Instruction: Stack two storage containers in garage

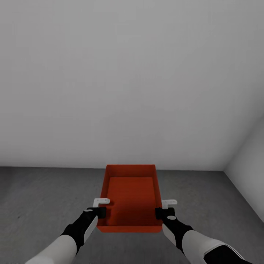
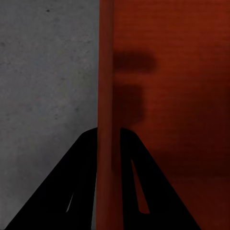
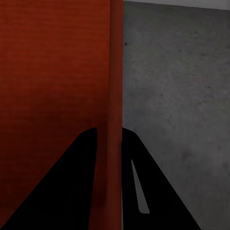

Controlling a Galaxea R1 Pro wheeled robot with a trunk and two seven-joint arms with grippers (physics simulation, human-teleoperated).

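Note:
One orange-red storage container [image 1: 132, 198] sits open-topped and empty between my two arms, over the dark grey concrete floor [image 1: 44, 198] of the garage. My left gripper [image 1: 99, 212] is shut on its left side wall [image 2: 106, 72], one finger inside and one outside. On the opposite side, my right gripper [image 1: 161, 212] is shut on the right wall [image 3: 115, 62] in the same straddling way. I cannot tell whether the container's base touches the floor.
A plain white-grey wall [image 1: 132, 80] rises just beyond the container. A second wall [image 1: 249, 165] meets it in a corner at the right. Speckled concrete floor [image 2: 48, 72] [image 3: 177, 86] spreads to both sides of the box.

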